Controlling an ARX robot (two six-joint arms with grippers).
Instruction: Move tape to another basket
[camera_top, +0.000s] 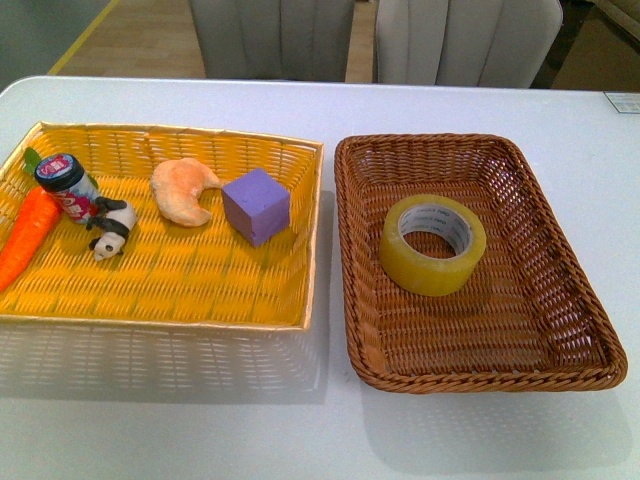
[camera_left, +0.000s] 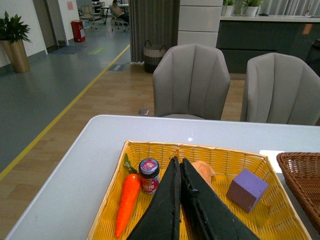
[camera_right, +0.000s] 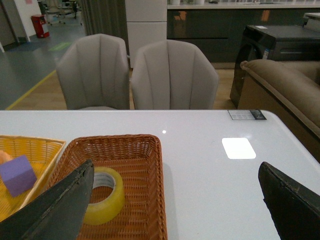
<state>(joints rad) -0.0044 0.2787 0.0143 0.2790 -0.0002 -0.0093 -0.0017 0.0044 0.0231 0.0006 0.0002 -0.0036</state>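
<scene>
The left gripper (camera_left: 179, 162) shows in the left wrist view with its black fingers pressed together, tips over the yellow basket (camera_top: 160, 318); they hide the panda figurine (camera_top: 110, 228) and part of the croissant (camera_top: 185, 190). The right gripper (camera_right: 175, 172) is spread wide, and both fingers are cut off by the frame edge. Neither arm appears in the front view. The tape (camera_top: 432, 243) lies flat, hole up, inside the brown wicker basket (camera_top: 560, 300), apart from the rim; print on its white core is too small to read. In the yellow basket, the carrot (camera_top: 28, 235) is cut off at the edge, the small jar (camera_top: 68, 185) bears an unreadable red label, and the purple cube (camera_top: 256, 206) sits beside the croissant. Two grey chairs (camera_top: 372, 38) stand beyond the white table (camera_top: 320, 440).
</scene>
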